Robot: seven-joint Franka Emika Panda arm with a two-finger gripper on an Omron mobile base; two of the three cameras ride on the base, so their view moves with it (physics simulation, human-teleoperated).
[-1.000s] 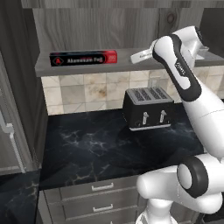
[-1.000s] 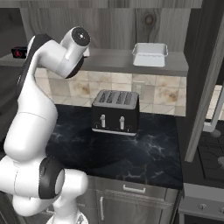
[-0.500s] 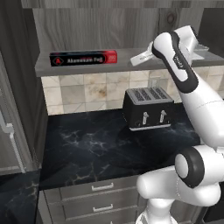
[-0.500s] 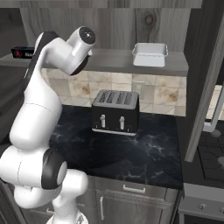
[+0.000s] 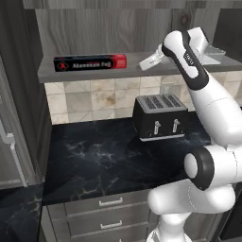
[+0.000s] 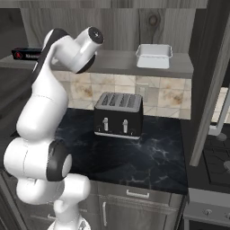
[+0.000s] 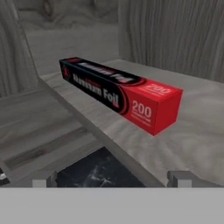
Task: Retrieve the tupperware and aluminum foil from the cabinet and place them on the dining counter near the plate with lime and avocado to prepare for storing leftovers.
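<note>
The gripper [image 7: 112, 177], fingers apart and empty, has swung toward the foil [image 7: 120, 94] on the cabinet [image 5: 142, 70] shelf; grasp pending.

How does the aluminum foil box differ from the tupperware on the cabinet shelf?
The aluminum foil is a long, thin black box with a red end; the tupperware is a pale, wide open tub. The aluminum foil lies at the shelf's left end, the tupperware at its right end. Both rest flat on the cabinet shelf, untouched by the gripper.
</note>
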